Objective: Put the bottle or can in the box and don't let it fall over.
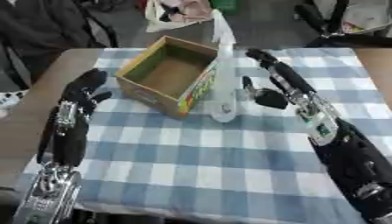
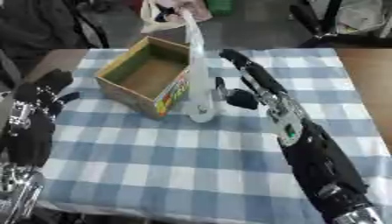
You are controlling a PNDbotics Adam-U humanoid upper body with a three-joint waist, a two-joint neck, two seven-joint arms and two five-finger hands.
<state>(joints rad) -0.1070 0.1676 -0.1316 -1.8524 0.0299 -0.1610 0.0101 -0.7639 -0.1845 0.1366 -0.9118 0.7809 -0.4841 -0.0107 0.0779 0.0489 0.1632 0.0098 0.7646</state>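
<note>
An open-topped cardboard box (image 1: 136,65) with a yellow rim and a printed side stands on the blue-and-white checked cloth at the back left. A tall pale translucent bottle (image 1: 223,83) stands upright against the box's right wall, its base on the cloth and its neck rising above the rim. My right hand (image 1: 272,97) is just right of the bottle, open, with fingers stretched toward the far edge and the thumb pointing at the bottle. I cannot tell whether the thumb touches it. My left hand (image 1: 80,94) is held open in the air to the left of the box, apart from it.
The checked cloth (image 1: 207,153) covers the table, with bare brown tabletop (image 2: 367,74) showing at the right and left edges. Bags and dark chairs (image 1: 180,13) crowd the floor beyond the far edge. Only my forearms are above the near half of the cloth.
</note>
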